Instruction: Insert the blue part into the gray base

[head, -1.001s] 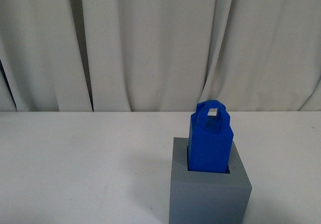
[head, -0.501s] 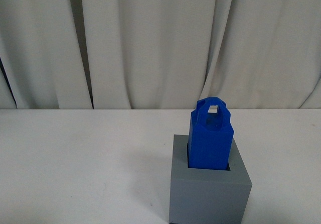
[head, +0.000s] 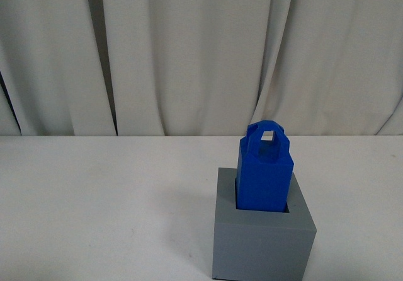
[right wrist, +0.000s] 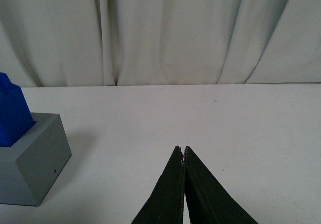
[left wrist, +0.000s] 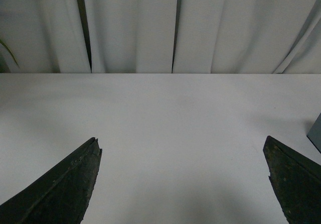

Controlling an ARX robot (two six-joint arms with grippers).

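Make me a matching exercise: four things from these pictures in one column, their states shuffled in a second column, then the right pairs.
Things:
1. blue part
2. gray base
3. left gripper
4. right gripper

States:
A. shut, holding nothing
B. standing upright in the recess
C. open wide over the bare table
D. resting on the table, holding the block

Pairs: 1-B, 2-D, 3-C, 4-A

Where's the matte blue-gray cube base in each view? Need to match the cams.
Front view: matte blue-gray cube base, low, right of centre, with the bright blue plastic block standing in its recess.
Left wrist view: only a gray sliver at one edge, probably the base.
Right wrist view: at the frame's edge, apart from the shut jaws.
Shared landmark: pleated white curtain.
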